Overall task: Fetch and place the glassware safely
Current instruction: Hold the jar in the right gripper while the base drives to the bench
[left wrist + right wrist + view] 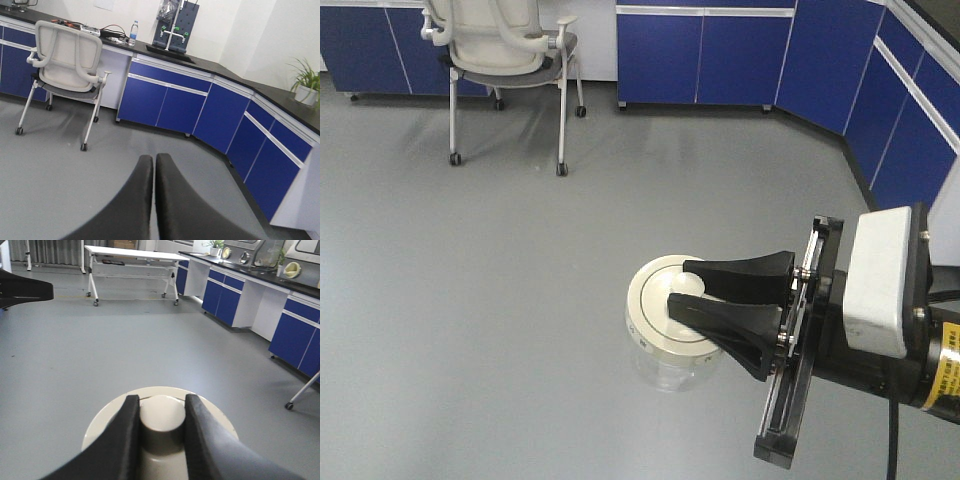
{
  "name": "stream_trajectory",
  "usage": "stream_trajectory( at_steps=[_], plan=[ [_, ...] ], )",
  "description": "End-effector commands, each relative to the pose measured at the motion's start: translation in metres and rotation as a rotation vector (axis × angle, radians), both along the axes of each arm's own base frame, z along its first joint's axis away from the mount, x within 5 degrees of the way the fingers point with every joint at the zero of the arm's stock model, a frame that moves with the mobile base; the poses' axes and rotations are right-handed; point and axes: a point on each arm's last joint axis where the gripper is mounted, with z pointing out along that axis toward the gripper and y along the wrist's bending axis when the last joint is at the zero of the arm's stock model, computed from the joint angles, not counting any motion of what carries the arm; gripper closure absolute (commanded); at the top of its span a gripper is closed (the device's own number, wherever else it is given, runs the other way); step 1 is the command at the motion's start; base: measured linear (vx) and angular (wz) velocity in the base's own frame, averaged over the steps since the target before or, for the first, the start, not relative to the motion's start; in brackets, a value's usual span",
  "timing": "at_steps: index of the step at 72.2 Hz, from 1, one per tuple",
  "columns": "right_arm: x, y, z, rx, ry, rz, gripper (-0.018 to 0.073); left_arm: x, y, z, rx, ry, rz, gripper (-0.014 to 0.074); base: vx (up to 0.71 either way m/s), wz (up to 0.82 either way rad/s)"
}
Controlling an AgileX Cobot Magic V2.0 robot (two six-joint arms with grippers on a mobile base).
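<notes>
The glassware is a small squat clear glass jar (665, 365) with a round off-white lid (655, 300) and a raised central knob (161, 412). My right gripper (682, 292) is shut on that knob and holds the jar in the air above the grey floor. In the right wrist view its black fingers (127, 412) press both sides of the knob, with the lid's rim (102, 420) around them. My left gripper (153, 159) is shut and empty, its two black fingers side by side; it does not show in the front view.
A white wheeled chair (505, 50) stands at the back left. Blue cabinets (705, 55) line the back and right walls under a dark counter (200, 62). A white wheeled table (132, 255) stands far off. Grey floor (470, 300) lies below.
</notes>
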Motion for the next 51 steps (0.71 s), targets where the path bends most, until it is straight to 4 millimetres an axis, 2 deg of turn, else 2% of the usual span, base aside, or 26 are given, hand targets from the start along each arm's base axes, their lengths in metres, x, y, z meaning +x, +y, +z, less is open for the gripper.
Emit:
stream_trajectory(
  at_steps=[1,51],
  plan=[
    [-0.0025,-0.0006,0.0186,0.096,-0.036,0.013,0.0563,-0.0006,0.0006,0.0148,-0.028,-0.09,0.005,0.0603,0.69,0.03],
    [-0.0021,-0.0008,0.0184,0.094,-0.035,0.008,0.0563,-0.0006,0.0006,0.0148,-0.028,-0.09,0.005,0.0603,0.64,-0.02]
  ],
)
